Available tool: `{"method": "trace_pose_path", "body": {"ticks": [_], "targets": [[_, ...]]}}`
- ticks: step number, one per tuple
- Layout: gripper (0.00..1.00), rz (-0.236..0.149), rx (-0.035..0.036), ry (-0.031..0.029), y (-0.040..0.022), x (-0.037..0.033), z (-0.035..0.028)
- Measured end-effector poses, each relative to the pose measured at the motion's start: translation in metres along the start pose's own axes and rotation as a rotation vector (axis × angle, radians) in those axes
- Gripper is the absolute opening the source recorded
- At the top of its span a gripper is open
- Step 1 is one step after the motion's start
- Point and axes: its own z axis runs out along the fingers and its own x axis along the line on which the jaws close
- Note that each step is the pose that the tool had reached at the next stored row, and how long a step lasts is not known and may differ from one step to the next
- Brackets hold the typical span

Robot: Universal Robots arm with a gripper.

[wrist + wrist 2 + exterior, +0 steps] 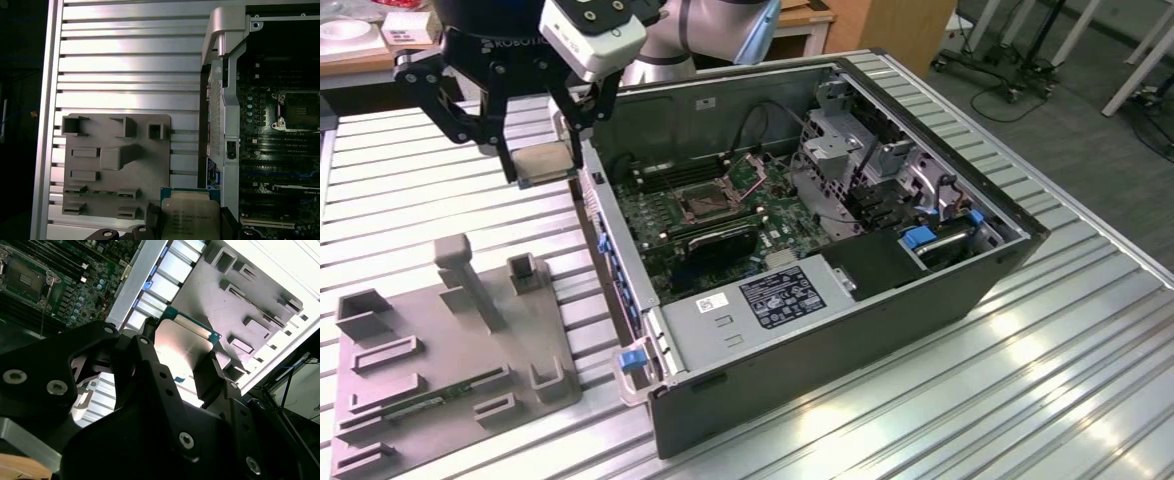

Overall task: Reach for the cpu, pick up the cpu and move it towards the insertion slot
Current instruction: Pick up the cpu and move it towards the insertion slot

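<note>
My gripper [543,166] is shut on the cpu [538,160], a small flat silvery square held by its edges above the slatted table, just outside the open computer case's near wall. In both wrist views the cpu [181,340] [189,216] sits between the black fingers [212,376] [152,214]. The insertion slot [700,205] is a dark square socket with a metal frame on the green board inside the case, to the exterior view's right of the gripper. It also shows in both wrist views as the insertion slot [24,274] [300,110], apart from the chip.
A grey plastic tray [520,340] with raised blocks and recesses lies on the table at the exterior view's lower left, with a thin green memory stick [434,397] in it. The case's wall [607,240] stands between chip and board. Drive cages and cables [854,160] fill the case's far side.
</note>
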Motion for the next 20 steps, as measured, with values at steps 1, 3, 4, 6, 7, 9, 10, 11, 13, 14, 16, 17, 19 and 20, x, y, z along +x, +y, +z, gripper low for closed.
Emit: {"method": "trace_pose_path", "body": {"ticks": [1, 3, 4, 6, 7, 9, 10, 11, 13, 14, 16, 17, 19, 20], "targets": [[0.55, 0.0, 0.0001, 0.0001, 0.0, -0.0006, -0.0001], [0.55, 0.0, 0.0, 0.0, -0.0001, -0.0021, -0.0001], [0.55, 0.0, 0.0001, 0.0, -0.0001, -0.0029, -0.0001], [0.55, 0.0, 0.0, 0.0, -0.0001, -0.0046, -0.0001], [0.55, 0.0, -0.0001, -0.0001, -0.0002, -0.0054, -0.0001], [0.55, 0.0, 0.0001, 0.0, -0.0002, -0.0072, -0.0002], [0.55, 0.0, -0.0001, 0.0, -0.0002, -0.0079, -0.0002], [0.55, 0.0, 0.0, 0.0, -0.0002, -0.0087, -0.0002], [0.55, 0.0, 0.0, 0.0, -0.0003, -0.0104, -0.0003], [0.55, 0.0, 0.0, 0.0, -0.0003, -0.0112, -0.0003], [0.55, 0.0, -0.0003, 0.0, -0.0003, -0.0125, -0.0003], [0.55, 0.0, -0.0005, -0.0001, -0.0004, -0.0132, -0.0003], [0.55, 0.0, -0.0006, 0.0, -0.0004, -0.0143, -0.0003], [0.55, 0.0, -0.0005, 0.0, -0.0004, -0.0148, -0.0003]]}}
